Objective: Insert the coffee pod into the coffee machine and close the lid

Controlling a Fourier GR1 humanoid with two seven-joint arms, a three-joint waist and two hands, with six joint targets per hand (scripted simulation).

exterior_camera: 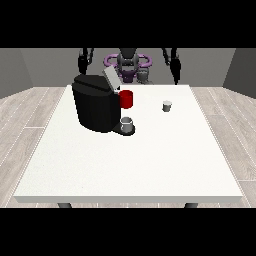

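White table [150,165], coffee machine [95,102] lid open, pod [167,105]

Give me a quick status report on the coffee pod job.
Both hands raised behind the table, holding nothing. Coffee pod untouched on the table. Coffee machine lid open. Path clear.

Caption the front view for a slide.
Coffee machine with lid open, pod waiting on the white table.

My machine [96,102] is a black, boxy block standing upright on the bench's far left part, its grey lid [111,78] tilted open. My pod [167,105], a small grey-white cup, stands upright well to its right.
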